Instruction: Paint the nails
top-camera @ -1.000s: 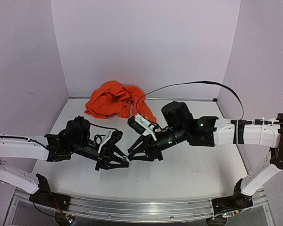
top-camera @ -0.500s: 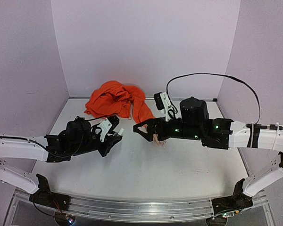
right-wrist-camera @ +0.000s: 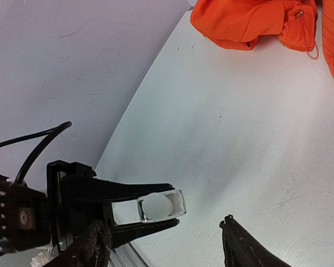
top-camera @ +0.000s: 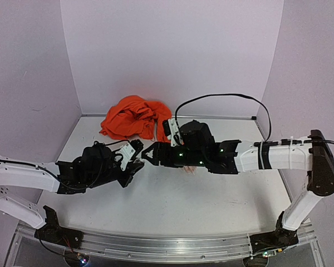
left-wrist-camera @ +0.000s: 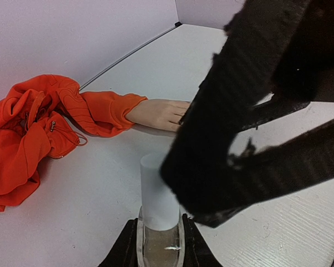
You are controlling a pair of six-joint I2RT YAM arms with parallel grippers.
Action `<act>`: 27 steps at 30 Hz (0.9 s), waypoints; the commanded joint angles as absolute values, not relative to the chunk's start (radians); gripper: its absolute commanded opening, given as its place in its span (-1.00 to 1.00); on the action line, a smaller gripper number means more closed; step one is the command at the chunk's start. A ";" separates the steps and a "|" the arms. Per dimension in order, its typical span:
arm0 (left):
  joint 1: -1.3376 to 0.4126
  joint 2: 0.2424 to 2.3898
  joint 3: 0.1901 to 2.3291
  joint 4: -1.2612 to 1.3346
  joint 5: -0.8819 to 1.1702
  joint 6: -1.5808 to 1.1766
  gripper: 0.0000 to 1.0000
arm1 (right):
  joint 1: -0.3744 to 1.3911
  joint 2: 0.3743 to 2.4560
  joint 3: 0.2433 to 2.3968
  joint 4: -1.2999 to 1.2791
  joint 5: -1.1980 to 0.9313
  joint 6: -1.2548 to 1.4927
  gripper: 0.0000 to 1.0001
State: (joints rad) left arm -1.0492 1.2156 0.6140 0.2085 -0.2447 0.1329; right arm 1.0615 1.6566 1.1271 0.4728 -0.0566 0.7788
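My left gripper [top-camera: 134,158] is shut on a small clear bottle [left-wrist-camera: 159,236] with a white cap [left-wrist-camera: 157,192], held upright a little above the table. In the right wrist view the bottle [right-wrist-camera: 161,206] sits between the left fingers, its cap facing the camera. My right gripper [top-camera: 150,156] is open and empty, its fingers [right-wrist-camera: 94,245] spread wide just in front of the cap, not touching it. The mannequin hand [left-wrist-camera: 158,114] lies on the table with an orange sleeve [left-wrist-camera: 108,111]. Its fingertips and nails are hidden behind my right gripper [left-wrist-camera: 256,111]. Only a sliver of the hand [top-camera: 187,169] shows from the top.
A crumpled orange garment [top-camera: 134,117] lies at the back left of the white table [top-camera: 211,194], joined to the sleeve. Purple walls close in the back and both sides. A black cable [top-camera: 222,97] arcs over the right arm.
My right gripper has swung left from over the mannequin hand to face the bottle. My left gripper has shifted slightly right, with the bottle held throughout.
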 commanded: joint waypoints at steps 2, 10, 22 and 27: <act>-1.059 1.190 0.631 0.250 -0.265 0.145 -1.00 | 1.066 1.712 1.217 0.552 -0.065 0.817 0.29; -1.060 1.178 0.621 0.250 -0.261 0.142 -1.00 | 1.066 1.774 1.251 0.569 -0.111 0.815 -0.08; -1.057 1.070 0.597 0.252 0.163 0.142 -1.00 | 1.061 1.667 1.154 0.608 -0.213 0.474 -1.00; -1.043 1.025 0.610 0.252 0.731 0.161 -1.00 | 1.059 1.550 1.048 0.629 -0.899 0.071 -1.00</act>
State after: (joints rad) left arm -1.0340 1.0809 0.5751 0.1600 0.1410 0.1299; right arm 1.0626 1.6520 1.0767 0.5613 -0.3691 0.4198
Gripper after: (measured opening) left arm 0.222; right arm 0.131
